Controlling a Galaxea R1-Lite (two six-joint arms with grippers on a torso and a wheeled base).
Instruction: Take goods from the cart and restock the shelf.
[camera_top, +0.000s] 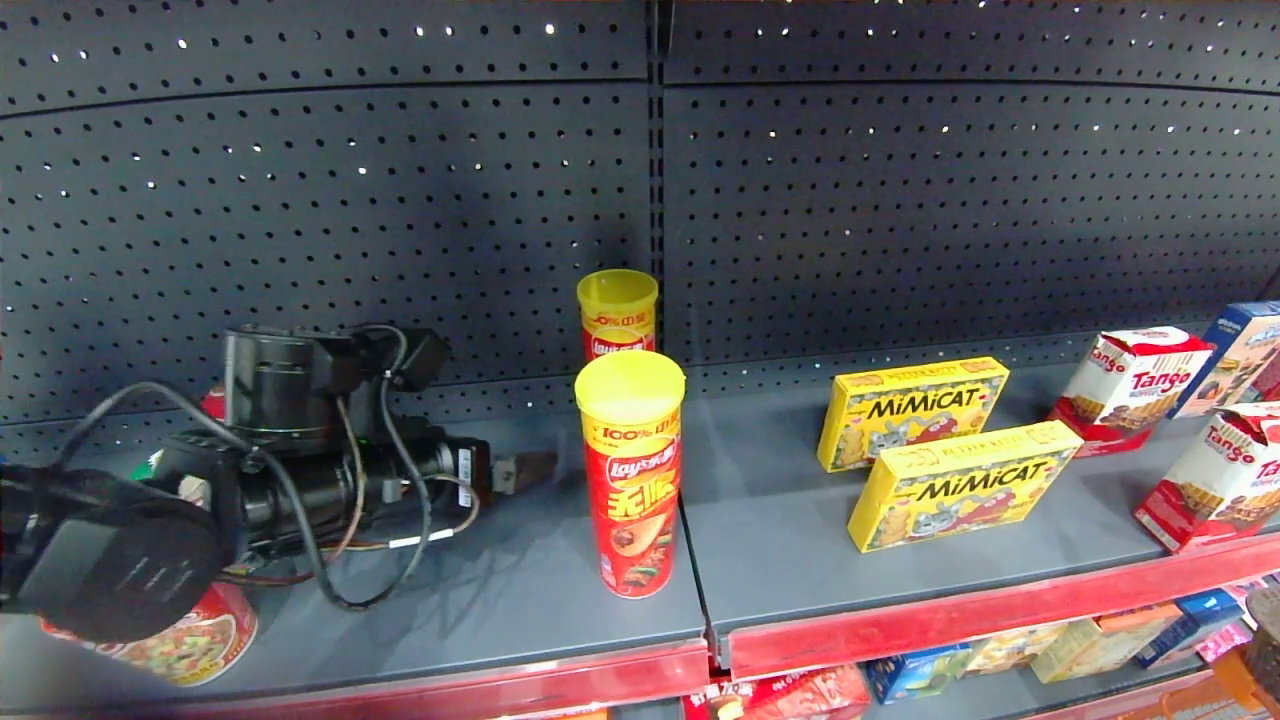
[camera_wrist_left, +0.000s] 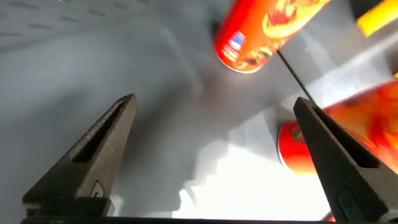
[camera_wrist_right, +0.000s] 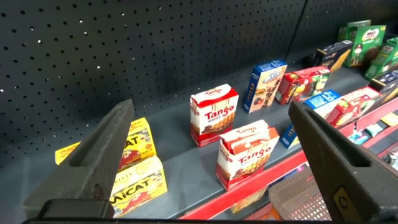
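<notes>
Two red chip cans with yellow lids stand upright on the grey shelf (camera_top: 500, 590), one in front (camera_top: 632, 475) and one behind it (camera_top: 617, 313) near the pegboard. My left gripper (camera_top: 525, 468) lies low over the shelf just left of the front can, apart from it. In the left wrist view the left gripper (camera_wrist_left: 214, 104) is open with nothing between its fingers, and both cans (camera_wrist_left: 258, 34) (camera_wrist_left: 348, 134) sit beyond it. My right gripper (camera_wrist_right: 211, 109) is open and empty, held in the air before the shelf's right part.
Two yellow boxes (camera_top: 912, 410) (camera_top: 962, 482) lie right of the cans. Red-and-white boxes (camera_top: 1130, 385) (camera_top: 1215, 475) and a blue box (camera_top: 1235, 355) stand at the far right. A red bowl-shaped pack (camera_top: 180, 635) sits under my left arm. A lower shelf (camera_top: 1000, 690) holds more goods.
</notes>
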